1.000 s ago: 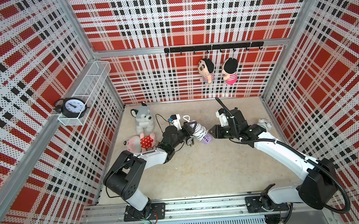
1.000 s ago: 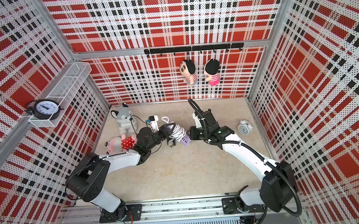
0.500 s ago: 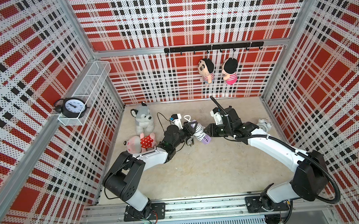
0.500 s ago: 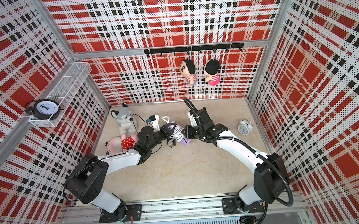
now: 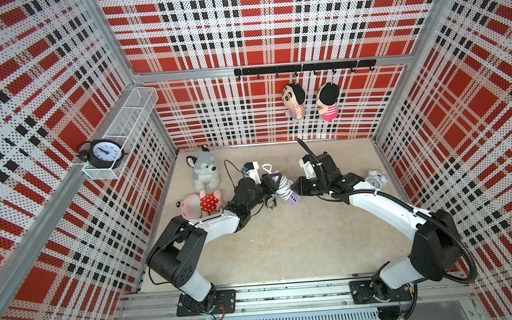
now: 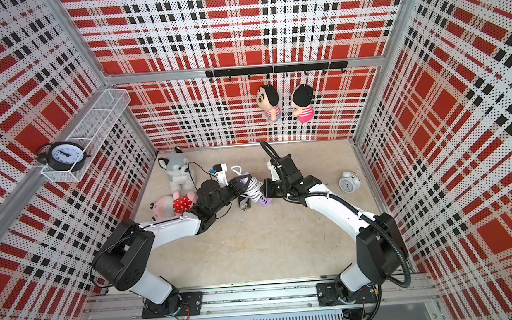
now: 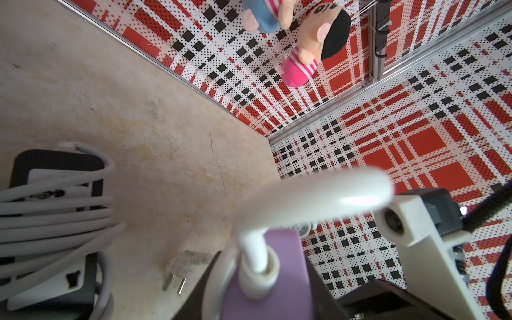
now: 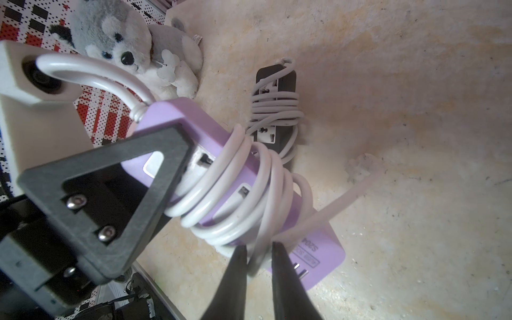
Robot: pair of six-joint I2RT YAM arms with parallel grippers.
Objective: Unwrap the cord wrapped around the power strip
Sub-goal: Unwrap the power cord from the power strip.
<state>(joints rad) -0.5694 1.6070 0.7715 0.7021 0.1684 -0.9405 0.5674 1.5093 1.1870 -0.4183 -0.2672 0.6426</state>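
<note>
A purple power strip (image 8: 199, 127) hangs tilted above the floor, its far end (image 5: 293, 200) (image 6: 264, 201) pointing down. My left gripper (image 5: 272, 182) (image 6: 240, 184) (image 7: 266, 293) is shut on its cord-exit end. White cord (image 8: 243, 191) (image 5: 283, 186) (image 6: 252, 187) coils round its middle in several turns. My right gripper (image 8: 257, 263) (image 5: 295, 192) (image 6: 264, 192) is closing on one loose strand at the lower end of the coil. From there the strand runs to the translucent plug (image 8: 363, 166) (image 7: 180, 268) near the floor.
A black power strip (image 8: 275, 83) (image 7: 55, 166) wound with grey cord lies on the floor behind the purple one. A husky plush (image 5: 204, 171) and a pig plush (image 5: 201, 202) sit to the left. A small white alarm clock (image 5: 376, 177) stands at the right wall.
My right gripper has shifted slightly left to the strip's lower end and is closing on a strand of cord. The left gripper has kept its hold in place.
</note>
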